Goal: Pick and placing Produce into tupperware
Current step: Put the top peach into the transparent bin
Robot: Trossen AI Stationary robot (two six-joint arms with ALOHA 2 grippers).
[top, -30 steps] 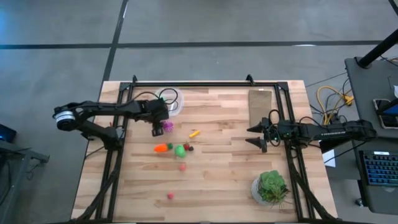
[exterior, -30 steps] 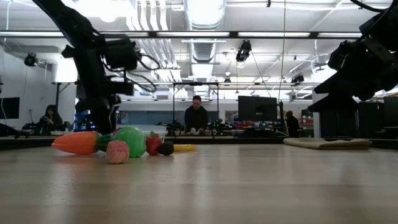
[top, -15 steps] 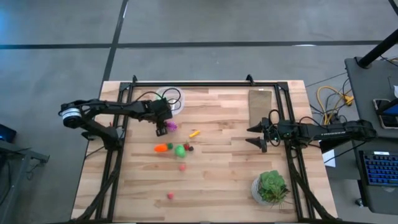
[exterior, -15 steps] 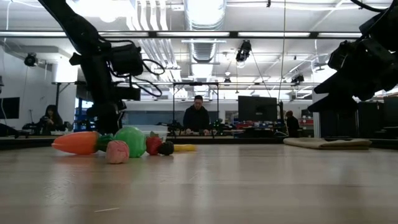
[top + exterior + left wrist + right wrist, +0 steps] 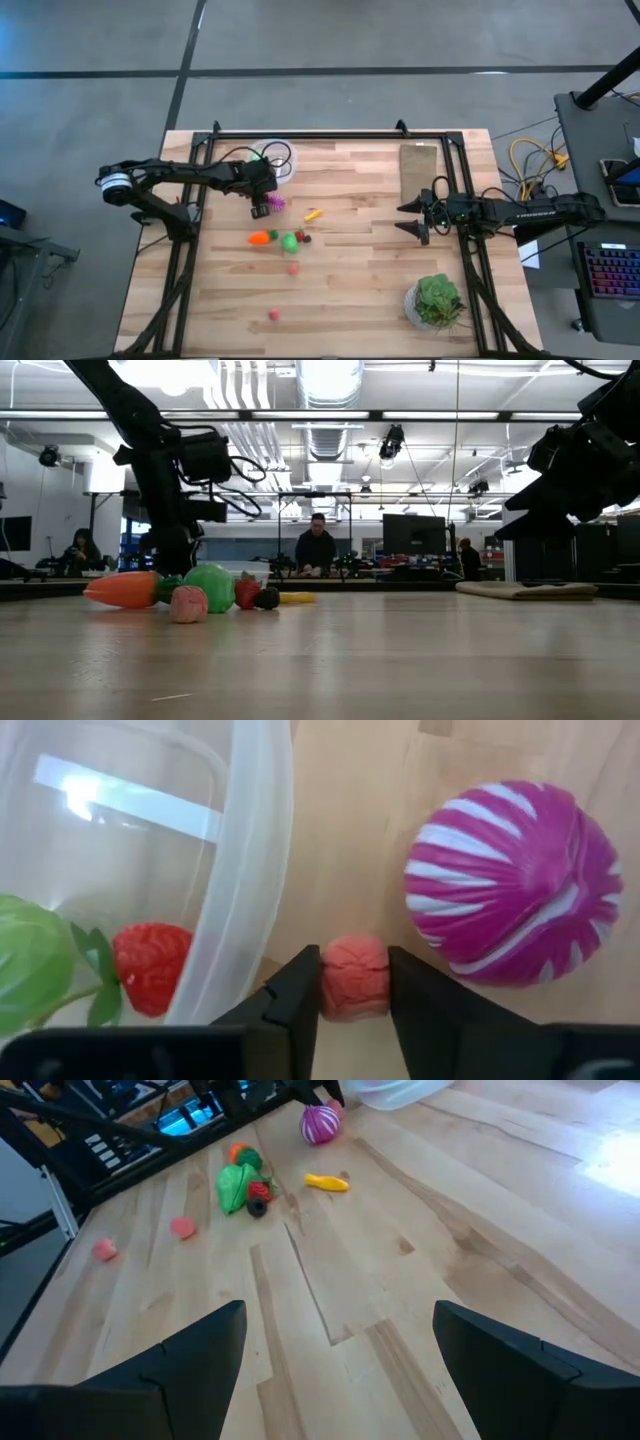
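Note:
My left gripper (image 5: 260, 208) is between the tupperware (image 5: 275, 163) and the purple striped ball (image 5: 275, 202), shut on a small pink piece (image 5: 354, 978). In the left wrist view the clear tupperware (image 5: 240, 840) holds a red berry (image 5: 152, 965) and a green leafy piece (image 5: 30, 960). An orange carrot (image 5: 259, 238), a green ball (image 5: 290, 241), small red pieces (image 5: 303, 237), a yellow bit (image 5: 313, 213) and two pink pieces (image 5: 293, 268) (image 5: 273, 314) lie on the table. My right gripper (image 5: 412, 218) waits open at the right, holding nothing. My left gripper pinches the small pink piece (image 5: 354, 982) between its two fingers (image 5: 300, 990), one on either side of it. The piece sits just beside the tupperware's rim and the purple ball. Whether it is lifted off the wood, I cannot tell.
A folded tan cloth (image 5: 418, 170) lies at the far right of the table and a leafy plant in a white pot (image 5: 437, 300) stands at the near right. Bare wood lies between the produce and my right gripper (image 5: 340, 1350). People sit in the room beyond the table.
My left gripper has shifted a little toward the table's right, close beside the purple ball, and is still moving slowly. My right arm has not moved.

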